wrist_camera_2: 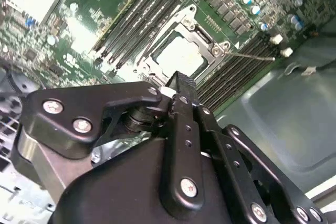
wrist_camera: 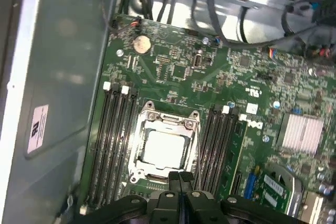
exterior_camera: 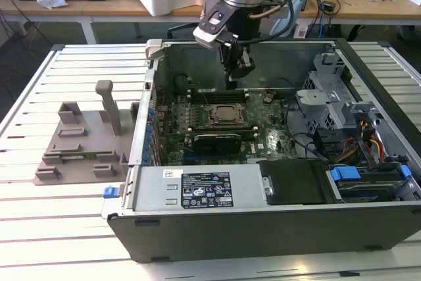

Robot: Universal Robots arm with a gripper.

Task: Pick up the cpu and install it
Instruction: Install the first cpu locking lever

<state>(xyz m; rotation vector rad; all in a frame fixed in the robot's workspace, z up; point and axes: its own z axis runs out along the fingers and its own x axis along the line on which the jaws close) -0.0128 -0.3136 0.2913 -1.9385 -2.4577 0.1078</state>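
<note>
The cpu [wrist_camera: 164, 148] is a pale, shiny square lying flat inside the silvery metal socket frame [wrist_camera: 140, 129] on the green motherboard, with memory slots on either side. In the second wrist view the cpu [wrist_camera_2: 181, 56] lies just beyond the fingertips. My gripper [wrist_camera: 179, 176] hangs above the socket's edge with its black fingers pressed together and nothing visible between them. In the exterior view the gripper [exterior_camera: 231, 83] is inside the open computer case, a little above and behind the socket [exterior_camera: 227, 115].
The grey plastic holder tray [exterior_camera: 82, 146] with an upright post sits on the slatted table at the exterior view's left. Around the board stand the case walls [exterior_camera: 263, 225], a drive cage [exterior_camera: 329, 97], loose cables [exterior_camera: 368, 146] and a black card [exterior_camera: 217, 141].
</note>
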